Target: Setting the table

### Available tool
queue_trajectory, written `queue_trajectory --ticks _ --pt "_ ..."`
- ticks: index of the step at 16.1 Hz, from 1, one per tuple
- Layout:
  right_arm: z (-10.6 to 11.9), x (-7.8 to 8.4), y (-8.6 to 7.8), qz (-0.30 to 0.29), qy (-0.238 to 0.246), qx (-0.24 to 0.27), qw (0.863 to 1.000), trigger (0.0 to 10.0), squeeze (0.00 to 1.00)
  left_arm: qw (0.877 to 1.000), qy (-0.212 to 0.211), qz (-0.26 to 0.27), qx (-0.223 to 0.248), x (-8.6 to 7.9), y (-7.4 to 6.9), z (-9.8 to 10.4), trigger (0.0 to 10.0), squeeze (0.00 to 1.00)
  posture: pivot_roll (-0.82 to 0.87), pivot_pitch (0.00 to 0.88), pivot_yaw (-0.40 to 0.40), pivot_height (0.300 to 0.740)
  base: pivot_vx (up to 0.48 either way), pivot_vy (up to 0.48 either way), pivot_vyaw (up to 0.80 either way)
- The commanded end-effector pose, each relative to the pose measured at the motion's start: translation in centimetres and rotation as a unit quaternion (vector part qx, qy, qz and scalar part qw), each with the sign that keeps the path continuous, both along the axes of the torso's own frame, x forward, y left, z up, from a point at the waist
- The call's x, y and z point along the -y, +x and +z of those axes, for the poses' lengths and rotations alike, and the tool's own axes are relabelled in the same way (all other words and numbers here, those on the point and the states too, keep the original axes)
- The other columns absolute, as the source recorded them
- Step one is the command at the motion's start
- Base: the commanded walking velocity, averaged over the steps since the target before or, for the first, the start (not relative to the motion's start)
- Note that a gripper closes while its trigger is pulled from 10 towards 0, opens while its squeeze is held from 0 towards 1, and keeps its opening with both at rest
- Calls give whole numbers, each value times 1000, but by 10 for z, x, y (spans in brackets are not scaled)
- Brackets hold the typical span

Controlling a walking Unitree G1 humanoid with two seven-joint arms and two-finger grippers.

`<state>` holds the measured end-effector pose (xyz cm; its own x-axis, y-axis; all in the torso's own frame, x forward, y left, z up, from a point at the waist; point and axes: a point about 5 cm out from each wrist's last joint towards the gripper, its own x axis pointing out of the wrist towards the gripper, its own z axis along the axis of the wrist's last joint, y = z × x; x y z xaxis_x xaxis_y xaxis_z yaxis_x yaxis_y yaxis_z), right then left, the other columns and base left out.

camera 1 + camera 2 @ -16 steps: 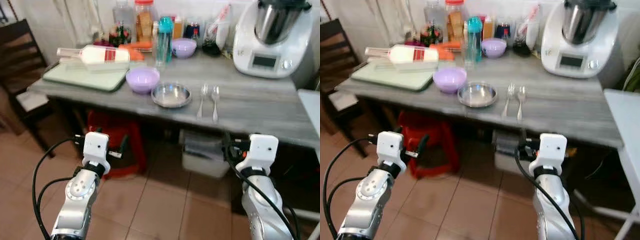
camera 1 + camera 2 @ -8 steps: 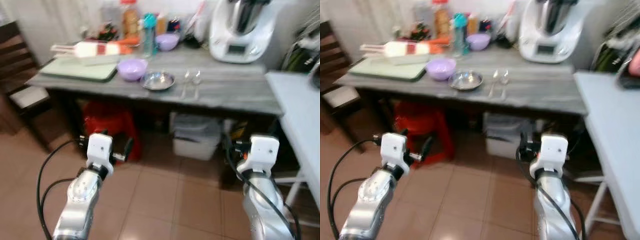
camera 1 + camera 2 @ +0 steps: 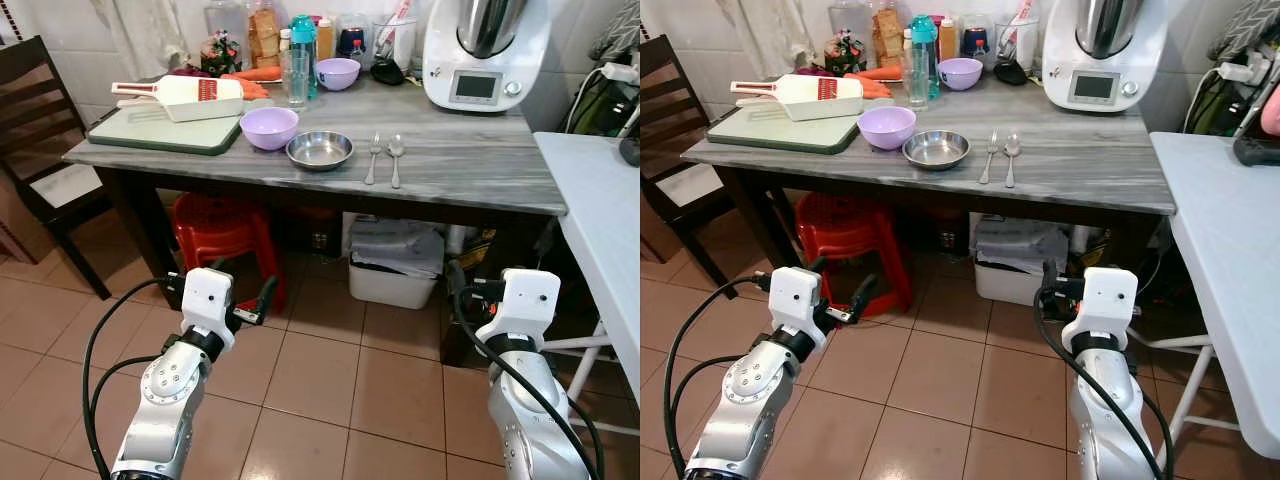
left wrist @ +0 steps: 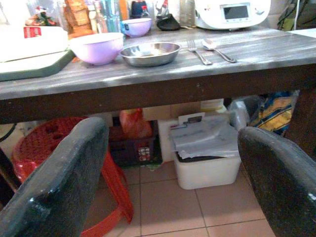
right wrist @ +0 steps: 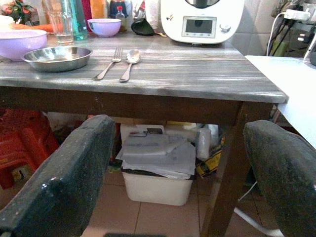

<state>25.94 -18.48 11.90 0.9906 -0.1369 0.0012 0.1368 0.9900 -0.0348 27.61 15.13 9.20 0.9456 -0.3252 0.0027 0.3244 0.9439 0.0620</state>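
Both end effectors are being held low in front of the robot, slightly above & short of the surface (image 3: pixel 480 170), w/ nothing gripped: the left end effector (image 4: pixel 173 173) is being shown w/ its fingers (image 4: pixel 59 182) spread wide apart, and the right end effector (image 5: pixel 177 177) is likewise being shown spread, empty. From there everything to be set is lying ahead & slightly below, on the grey wood-grain top. The fork (image 3: pixel 372 158) & spoon (image 3: pixel 395 158) are being seen side by side, just apart, long axes running roughly front-to-back w/ handles toward the robot; they are lying between the two arms, somewhat closer to the right arm's line, so the right is judged the nearer one for cutlery. The steel bowl (image 3: pixel 319 150) is sitting just left of the fork, w/ the lilac bowl (image 3: pixel 269 127) touching or nearly touching it further left; these are judged nearer the left arm. Cutlery is looking thin, shiny, flat on the top; bowls are looking shallow & empty. A second lilac bowl (image 3: pixel 337 72) is standing at the back near the white kitchen machine (image 3: pixel 485 55). A closer approach is judged needed before any reach.
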Motion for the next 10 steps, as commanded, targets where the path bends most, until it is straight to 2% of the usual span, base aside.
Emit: queue_trajectory --ticks 1,6,10 --pt "3 1 1 -1 -1 2 1000 10000 0 1000 -1 -7 2 1 0 2 10000 0 -52 0 31 740 0 -334 0" --pt "2 1 1 0 -1 1 1000 10000 0 1000 0 -10 1 3 0 2 10000 0 -53 0 33 740 0 -338 0" --pt "1 1 1 0 -4 -2 1000 10000 0 1000 0 -11 -1 2 1 2 10000 0 -54 0 32 740 0 -362 -475"
